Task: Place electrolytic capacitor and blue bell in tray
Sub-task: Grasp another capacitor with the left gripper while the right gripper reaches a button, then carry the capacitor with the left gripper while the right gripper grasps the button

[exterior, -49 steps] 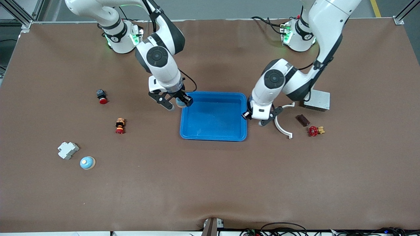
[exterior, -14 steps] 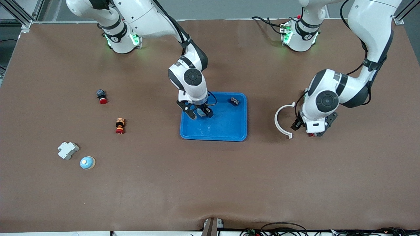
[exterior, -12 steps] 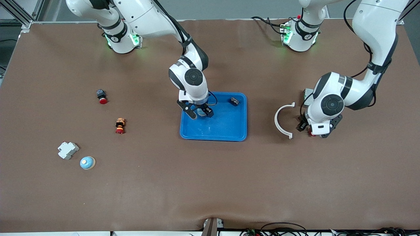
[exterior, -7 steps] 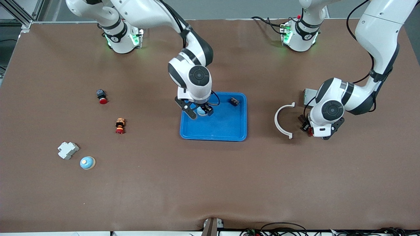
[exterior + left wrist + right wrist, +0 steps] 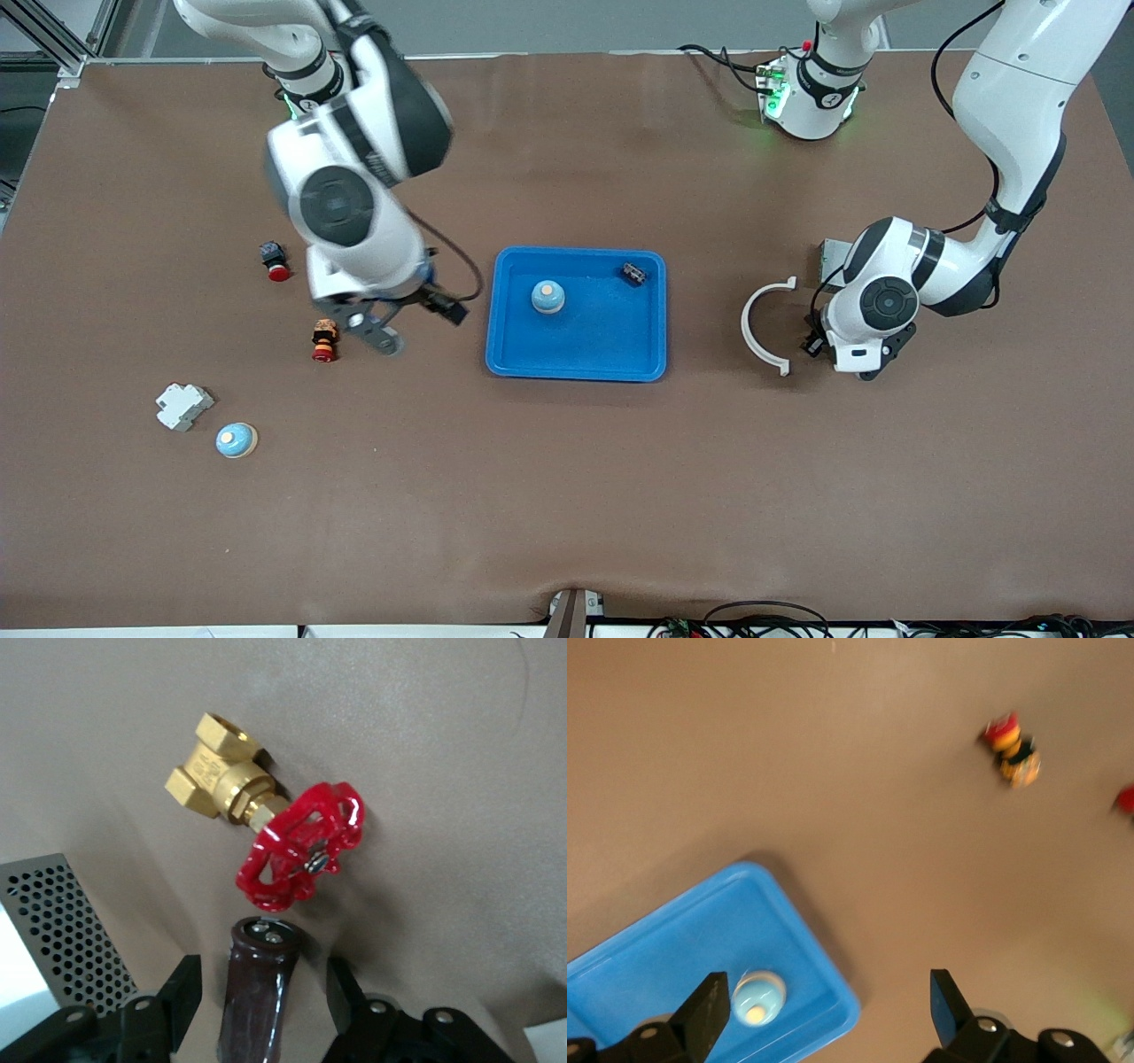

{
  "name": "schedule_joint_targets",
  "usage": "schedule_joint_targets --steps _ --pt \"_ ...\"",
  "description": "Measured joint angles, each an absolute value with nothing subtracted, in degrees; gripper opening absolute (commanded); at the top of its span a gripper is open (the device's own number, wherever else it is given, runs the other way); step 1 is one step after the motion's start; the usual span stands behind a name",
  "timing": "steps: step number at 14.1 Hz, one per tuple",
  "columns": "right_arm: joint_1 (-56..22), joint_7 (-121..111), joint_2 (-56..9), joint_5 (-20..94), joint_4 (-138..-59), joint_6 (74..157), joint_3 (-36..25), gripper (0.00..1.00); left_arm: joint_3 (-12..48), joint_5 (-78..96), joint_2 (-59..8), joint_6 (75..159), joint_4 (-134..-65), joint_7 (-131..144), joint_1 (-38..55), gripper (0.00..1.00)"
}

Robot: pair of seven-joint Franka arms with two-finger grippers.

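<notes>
Bell [image 5: 547, 297]: sitting in the tray [image 5: 576, 365].
Right gripper [image 5: 403, 325]: hovering released over bare table.
Left gripper [image 5: 261, 992]: straddling the capacitor [image 5: 257, 992], fingers spread.

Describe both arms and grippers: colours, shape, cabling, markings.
Both arms have glossy white rounded shells with dark grey joint bands and round dark caps. Bases glow green. Thin black cables run down to each wrist. The left gripper and right gripper each have two black fingers with bolted mounts. No readable markings are visible.
</notes>
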State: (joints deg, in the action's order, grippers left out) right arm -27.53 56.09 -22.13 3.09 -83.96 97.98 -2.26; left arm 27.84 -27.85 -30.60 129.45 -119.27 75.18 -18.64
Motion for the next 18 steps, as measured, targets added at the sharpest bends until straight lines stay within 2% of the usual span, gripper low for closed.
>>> schedule_joint_targets --steps 5,9,11,15,18 --pt "-17.1 37.0 -20.8 3.0 -84.7 98.2 -2.4 1.00 28.4 -27.8 -30.4 129.8 -117.3 75.2 -18.5 0.00" --pt "-11.7 27.2 -20.2 1.4 -85.7 100.1 -2.3 1.00 30.6 -27.8 -29.6 129.8 -116.8 76.6 -18.1 0.00" --pt "-8.7 21.8 -20.1 0.8 -87.5 103.5 -2.4 1.00 32.0 -27.8 -29.4 129.1 -116.8 78.7 -18.0 0.00" --pt "-1.7 11.7 -20.4 0.7 -95.6 115.1 -2.4 1.00 38.3 -27.8 -28.3 121.9 -115.0 84.5 -18.0 0.00" --pt "1.7 7.1 -21.5 0.7 -97.5 118.7 -2.3 1.00 43.1 -27.8 -27.7 120.1 -113.6 90.5 -17.8 0.00"
